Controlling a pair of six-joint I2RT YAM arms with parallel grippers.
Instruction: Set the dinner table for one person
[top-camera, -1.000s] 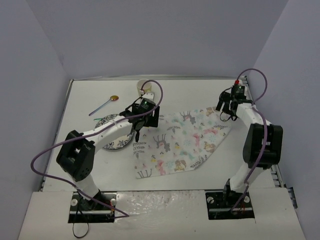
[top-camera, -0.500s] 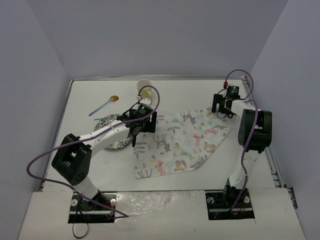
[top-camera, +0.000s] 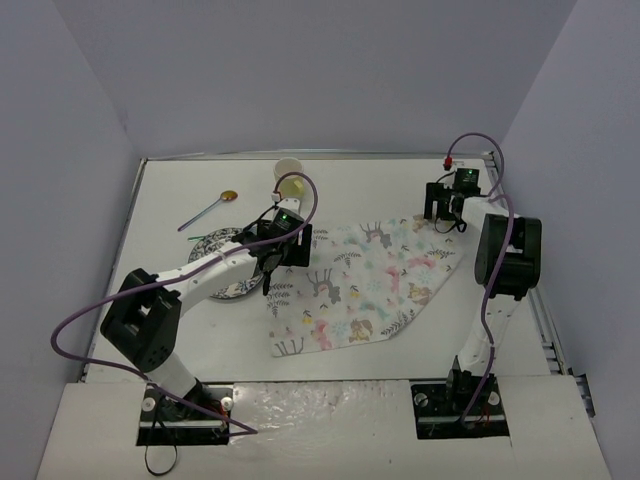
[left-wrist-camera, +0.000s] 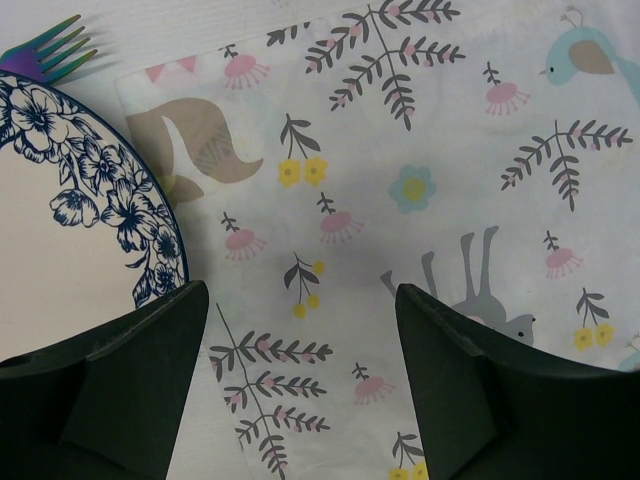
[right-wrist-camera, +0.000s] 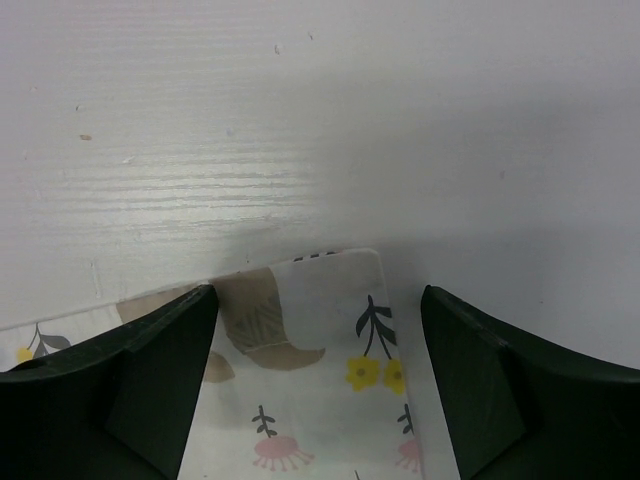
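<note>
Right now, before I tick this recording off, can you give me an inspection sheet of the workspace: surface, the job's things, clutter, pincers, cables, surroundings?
Surface: white table, flat, a few tiny specks.
Job's things: animal-print mat lies flat at the centre, skewed; plate with blue flowers at its left edge, partly under the left arm; fork tines by the plate's rim; spoon and cup at the far left, apart.
Clutter: nothing seen.
Pincers: left pincer open, over the mat's corner beside the plate; right pincer open, over the mat's far right corner; neither holds anything.
Cables: purple cables, one looping off each arm.
Surroundings: plain walls on three sides.
</note>
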